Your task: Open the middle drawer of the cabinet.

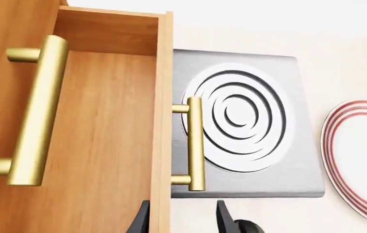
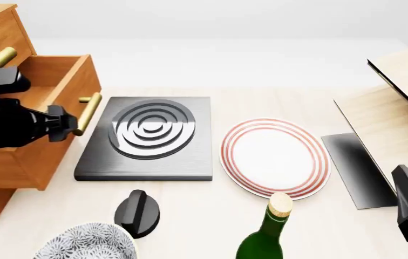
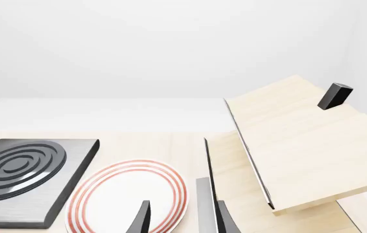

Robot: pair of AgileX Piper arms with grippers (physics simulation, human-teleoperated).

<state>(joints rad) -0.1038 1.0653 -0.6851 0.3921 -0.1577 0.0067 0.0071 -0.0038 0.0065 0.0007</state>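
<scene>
I see the middle drawer in smooth orange-brown wood with a brushed brass handle, a dark metal-looking burner plate, and a glossy plate.

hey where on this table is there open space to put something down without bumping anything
Bare table lies in front of the dark burner slab, between the black knob and the green bottle. More lies behind the striped plate. The near edge, with the patterned bowl, is crowded, and so is the side by the cabinet.

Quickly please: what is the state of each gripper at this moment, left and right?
Left gripper: open, holding nothing, at the front panel of the open middle drawer.
Right gripper: open, empty, to the right of the plate.
</scene>
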